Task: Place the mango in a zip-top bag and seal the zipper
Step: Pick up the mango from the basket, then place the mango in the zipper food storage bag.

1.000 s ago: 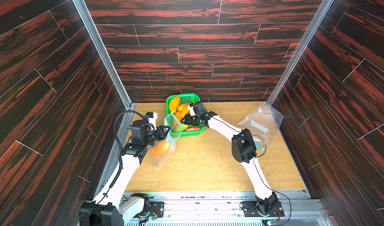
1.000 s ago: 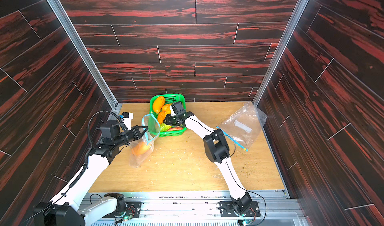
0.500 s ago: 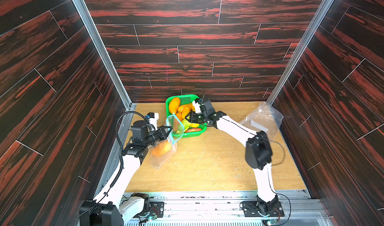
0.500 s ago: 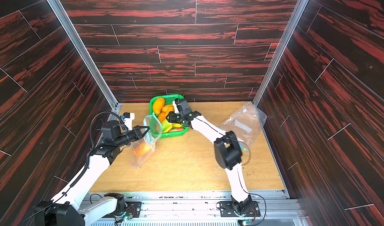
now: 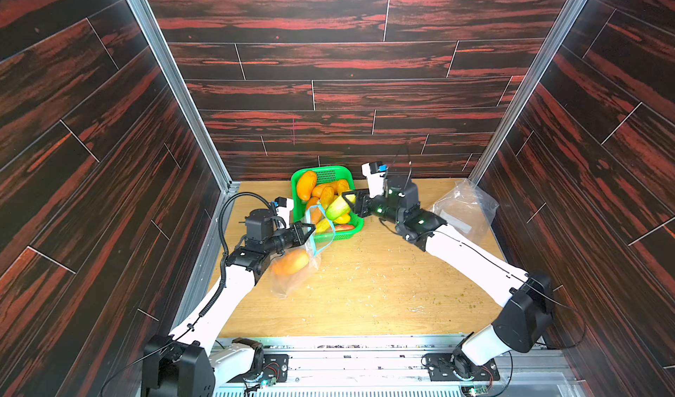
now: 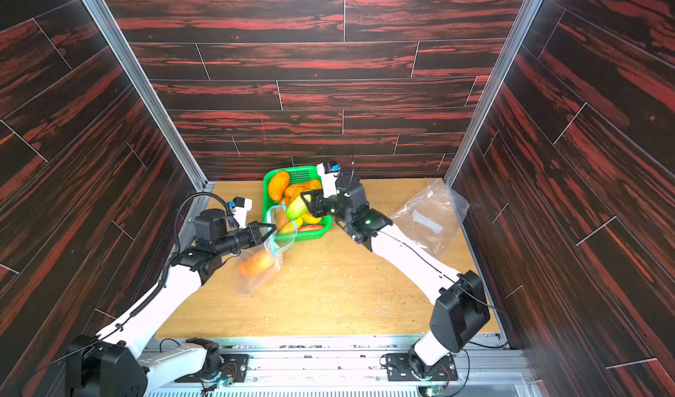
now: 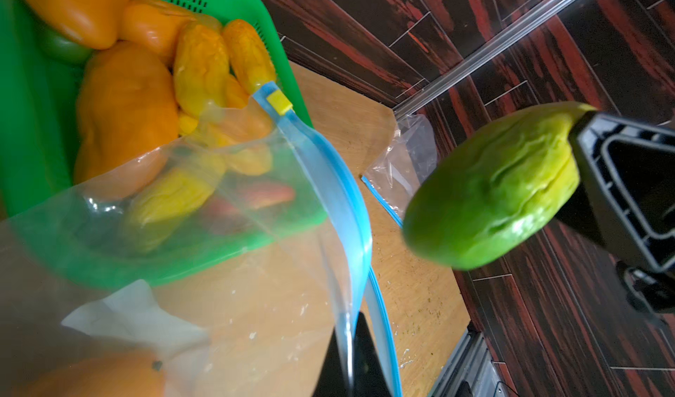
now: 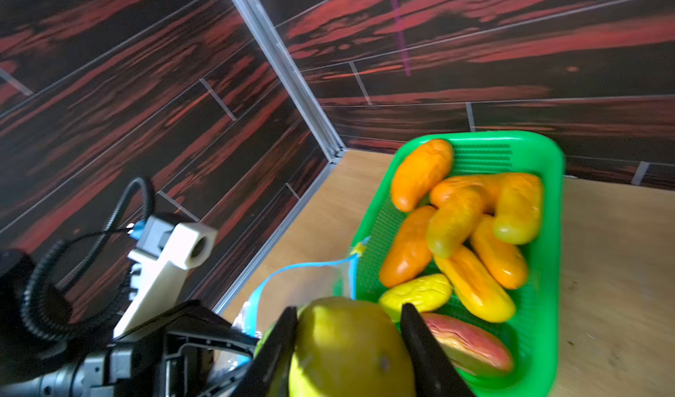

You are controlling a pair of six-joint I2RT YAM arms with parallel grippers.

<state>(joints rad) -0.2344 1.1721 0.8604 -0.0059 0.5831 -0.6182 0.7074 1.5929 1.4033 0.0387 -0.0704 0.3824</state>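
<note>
Left gripper [image 5: 308,230], left of centre in both top views, has its jaws pressed together on the blue zipper rim of the zip-top bag [image 5: 292,278], whose mouth stands open. One orange mango [image 5: 289,262] lies inside the bag, and the bag's lower end rests on the table [image 5: 365,289]. At centre frame, the green basket [image 5: 323,169] holds loose mangoes [image 5: 306,185]. The right gripper [image 5: 347,204] pinches a green mango [image 5: 336,208] over the basket, near the bag mouth. At far right, a second clear bag [image 5: 464,209] lies on the table.
</note>
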